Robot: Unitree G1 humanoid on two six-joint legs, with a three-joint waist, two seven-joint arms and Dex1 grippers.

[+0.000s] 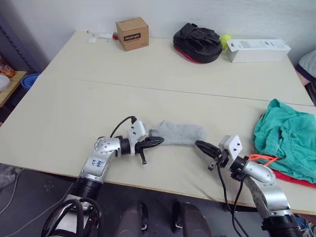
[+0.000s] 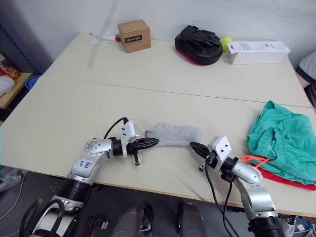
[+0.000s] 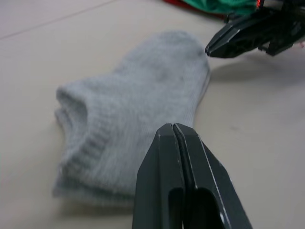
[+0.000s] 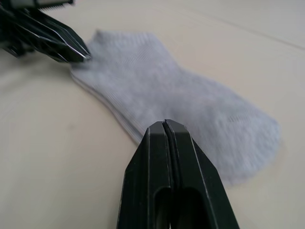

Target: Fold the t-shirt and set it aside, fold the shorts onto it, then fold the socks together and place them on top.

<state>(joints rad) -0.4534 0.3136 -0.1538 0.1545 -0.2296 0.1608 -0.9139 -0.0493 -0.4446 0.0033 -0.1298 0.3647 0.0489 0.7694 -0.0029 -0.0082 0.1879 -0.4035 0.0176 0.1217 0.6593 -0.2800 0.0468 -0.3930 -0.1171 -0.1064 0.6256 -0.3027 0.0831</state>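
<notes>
- The socks [image 1: 178, 133] lie flat on the table [image 1: 148, 94], low and centre in the head view, stacked as one grey sock shape.
- Their long axis runs left to right across the frame: the ribbed cuff opening faces the left side, the toe the right.
- The left gripper [image 1: 157, 141] sits at the cuff end, its tip at or just beside the cuff's near corner; its fingers [image 3: 176, 162] are pressed together with nothing between them.
- The right gripper [image 1: 201, 145] sits just off the toe end, near it but apart, pointing toward the left of the frame; its fingers [image 4: 164, 152] are also clenched and empty.
- The shorts [image 1: 286, 138] lie crumpled at the right edge of the frame, the orange drawstring [image 1: 264, 158] trailing from their lower left.
- The t-shirt [image 1: 296, 178] shows as a red strip under the shorts' lower edge.
- Along the table's far edge at the top: a cardboard box [image 1: 132, 33], a black bag [image 1: 197, 42], a white box [image 1: 257, 50].
</notes>
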